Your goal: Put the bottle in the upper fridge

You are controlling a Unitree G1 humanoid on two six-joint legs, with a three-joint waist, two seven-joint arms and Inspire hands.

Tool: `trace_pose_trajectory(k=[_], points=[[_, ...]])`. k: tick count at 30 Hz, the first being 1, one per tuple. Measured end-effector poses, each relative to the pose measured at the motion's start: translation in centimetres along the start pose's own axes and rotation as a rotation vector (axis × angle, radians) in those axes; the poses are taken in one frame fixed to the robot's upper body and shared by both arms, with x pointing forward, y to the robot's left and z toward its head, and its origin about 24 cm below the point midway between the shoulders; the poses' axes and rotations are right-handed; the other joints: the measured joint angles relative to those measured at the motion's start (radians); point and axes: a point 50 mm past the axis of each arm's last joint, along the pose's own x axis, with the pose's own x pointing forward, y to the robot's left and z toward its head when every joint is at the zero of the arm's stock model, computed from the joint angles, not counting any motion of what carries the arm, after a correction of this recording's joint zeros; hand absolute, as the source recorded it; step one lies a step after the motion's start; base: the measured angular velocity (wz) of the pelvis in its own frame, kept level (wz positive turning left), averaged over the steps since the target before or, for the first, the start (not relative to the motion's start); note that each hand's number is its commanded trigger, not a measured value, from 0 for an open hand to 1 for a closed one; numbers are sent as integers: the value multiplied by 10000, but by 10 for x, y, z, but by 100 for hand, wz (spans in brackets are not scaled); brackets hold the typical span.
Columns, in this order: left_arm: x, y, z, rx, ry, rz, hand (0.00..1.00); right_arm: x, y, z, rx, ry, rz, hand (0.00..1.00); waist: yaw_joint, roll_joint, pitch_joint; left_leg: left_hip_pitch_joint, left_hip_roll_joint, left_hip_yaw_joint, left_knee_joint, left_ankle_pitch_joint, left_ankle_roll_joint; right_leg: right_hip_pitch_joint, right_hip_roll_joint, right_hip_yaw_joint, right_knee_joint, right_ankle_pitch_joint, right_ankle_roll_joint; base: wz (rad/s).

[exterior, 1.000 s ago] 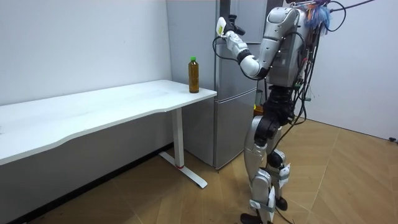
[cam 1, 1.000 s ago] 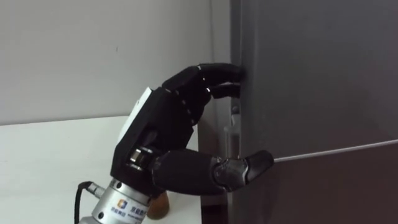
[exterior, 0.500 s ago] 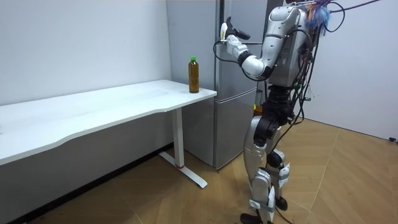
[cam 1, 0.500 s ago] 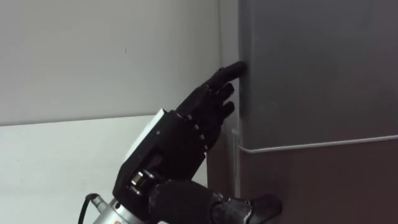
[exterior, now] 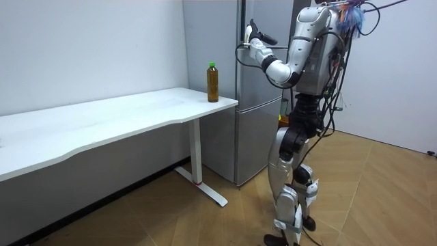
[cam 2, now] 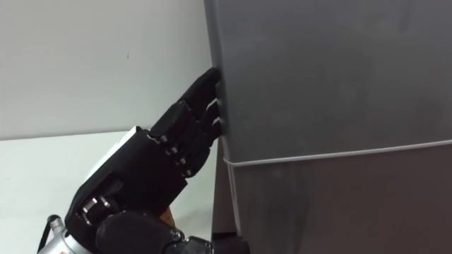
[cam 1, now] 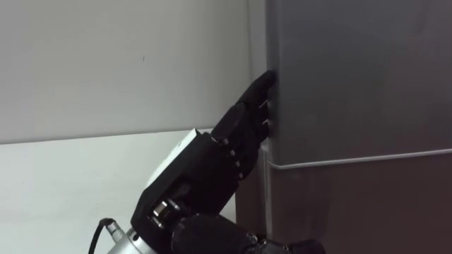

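Observation:
The bottle [exterior: 213, 82], amber with a green cap, stands upright on the corner of the white table [exterior: 102, 119] nearest the fridge. The grey fridge [exterior: 254, 102] is right in front of me, and its upper door [cam 1: 353, 70] looks closed. My left hand [cam 1: 205, 169] is raised at that door's left edge. Its fingers are straight and their tips [cam 1: 263, 81] touch the edge just above the seam to the lower door [cam 1: 353, 212]. The hand holds nothing. In the room view I stand upright facing the fridge, the left hand [exterior: 251, 41] lifted to the door.
The white table [cam 1: 56, 183] runs along the wall to my left, its end close to the fridge's side. A pale wall stands behind it. Wooden floor lies open behind me in the room view.
The left hand's fingers, curled over the door's edge a second ago, have straightened. The hand has tilted up along the edge, and the thumb has dropped off the door front.

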Motion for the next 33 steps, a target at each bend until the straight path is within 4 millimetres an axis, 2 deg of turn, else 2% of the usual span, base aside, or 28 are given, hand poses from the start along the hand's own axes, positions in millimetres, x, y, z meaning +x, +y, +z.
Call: trace_pose_trajectory(k=[15,23,28,33], points=[[-2,1,0,160,194,-196,0,-1,-4,-2,274,-19,-104,0,2,35,-3,101,7,15,-56,18,31,36,-42,9,70,-2,3,0],[-3,0,-1,-401,130,-531,0,-2,-7,-3,605,113,-58,0,74,69,-3,30,3,66,-48,17,38,-49,-59,33,87,-3,8,0],[-6,-1,-1,-1116,-17,-691,0,-3,-12,-4,577,182,-141,0,157,221,-2,59,1,69,-49,16,41,-45,-67,154,84,-2,9,0],[-9,1,0,-1567,-26,-846,0,-3,-14,-4,644,273,-147,0,160,239,15,96,-1,67,-76,16,41,-48,-54,137,73,-6,14,0]])
